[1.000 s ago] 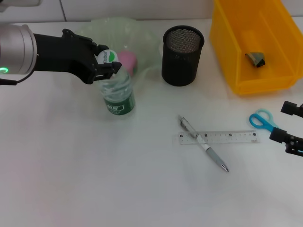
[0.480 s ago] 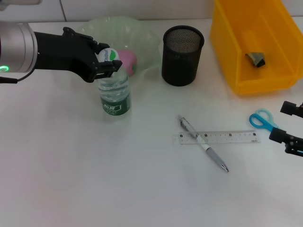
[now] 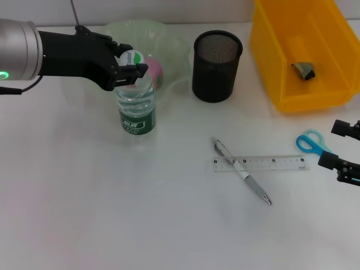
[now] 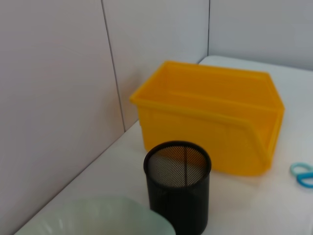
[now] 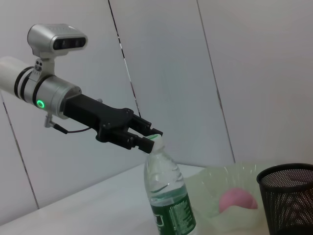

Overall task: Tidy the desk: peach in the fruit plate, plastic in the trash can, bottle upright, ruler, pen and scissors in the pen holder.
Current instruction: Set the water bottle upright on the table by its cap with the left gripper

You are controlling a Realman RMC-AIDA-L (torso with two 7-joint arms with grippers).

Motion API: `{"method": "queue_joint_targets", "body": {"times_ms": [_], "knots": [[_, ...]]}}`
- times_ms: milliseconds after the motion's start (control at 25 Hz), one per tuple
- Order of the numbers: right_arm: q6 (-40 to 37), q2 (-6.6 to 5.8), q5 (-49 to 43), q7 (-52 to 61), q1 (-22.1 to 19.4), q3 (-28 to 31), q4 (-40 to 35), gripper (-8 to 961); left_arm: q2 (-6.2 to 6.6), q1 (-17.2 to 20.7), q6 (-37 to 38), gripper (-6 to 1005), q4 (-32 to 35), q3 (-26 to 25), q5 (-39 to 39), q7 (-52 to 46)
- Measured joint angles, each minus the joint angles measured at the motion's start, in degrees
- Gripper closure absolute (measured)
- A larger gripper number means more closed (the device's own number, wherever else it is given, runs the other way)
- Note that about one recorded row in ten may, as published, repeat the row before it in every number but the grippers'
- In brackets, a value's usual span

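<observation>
— Where's your bottle (image 3: pixel 135 107)?
— Standing on the bench (image 3: pixel 112 214), your left gripper (image 3: pixel 130 68) fingers clamped on its cap.
— And the right gripper (image 3: pixel 344 151)?
— Parked beside the scissors (image 3: pixel 311 142), fingers apart.

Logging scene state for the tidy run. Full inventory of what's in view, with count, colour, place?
bottle: 1, clear with green label, upright, table left, held by its cap
peach: 1, pink, in the plate
plate: 1, pale green, behind the bottle
pen holder: 1, black mesh, table centre back
bin: 1, yellow, back right, with a small dark scrap inside
pen: 1, silver, lying across the ruler
ruler: 1, clear, centre right
scissors: 1, blue handles, by the right gripper
table: 1, white
left gripper: black, shut on bottle cap
right gripper: black, open, right edge
</observation>
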Motion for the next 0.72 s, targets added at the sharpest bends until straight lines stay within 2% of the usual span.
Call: {"method": "queue_joint_targets", "body": {"times_ms": [280, 720], "knots": [[0.0, 0.00, 0.0, 0.4, 0.2, 0.0, 0.0, 119, 0.10, -1.2, 2.2, 566, -3.2, -3.0, -2.7, -0.1], [0.0, -0.08, 0.0, 0.4, 0.2, 0.0, 0.0, 119, 0.08, -0.9, 2.5, 567, -4.2, -3.0, -2.7, 0.1]]}}
